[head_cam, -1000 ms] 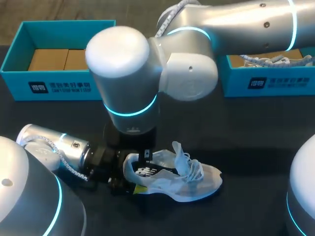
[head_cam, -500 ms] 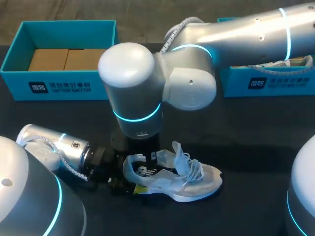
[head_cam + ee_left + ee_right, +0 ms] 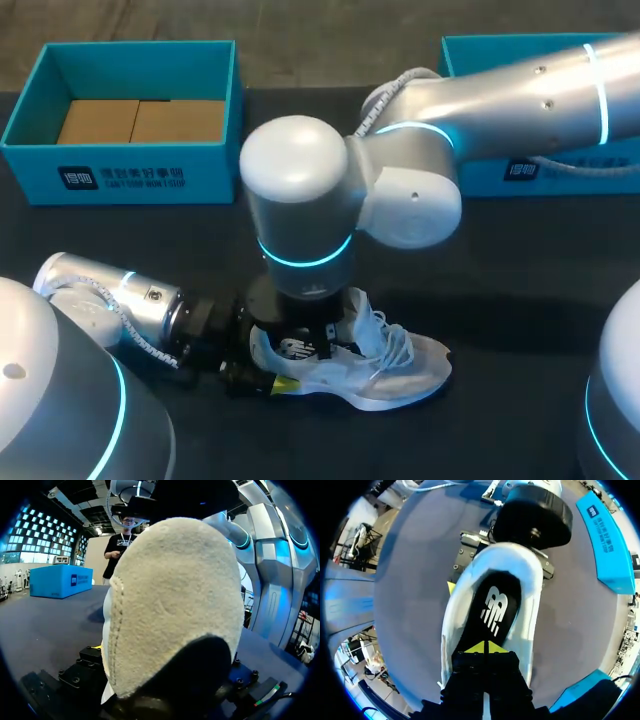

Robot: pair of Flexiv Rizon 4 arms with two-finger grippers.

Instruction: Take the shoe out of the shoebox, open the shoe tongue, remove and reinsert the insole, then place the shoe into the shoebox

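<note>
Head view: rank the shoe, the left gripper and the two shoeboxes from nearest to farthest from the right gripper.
1. shoe: the right gripper is above its opening.
2. left gripper: at the shoe's heel, toward my left.
3. left shoebox and right shoebox, at the back, one on each side: too close to call.

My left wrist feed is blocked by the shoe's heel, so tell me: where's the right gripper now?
Observer: The right gripper is above the opening of the shoe, over the black insole.
Operator: Open or shut?
Observer: Shut, its yellow tips are together.
Operator: Is the insole out yet?
Observer: No, it lies inside the shoe.
</note>
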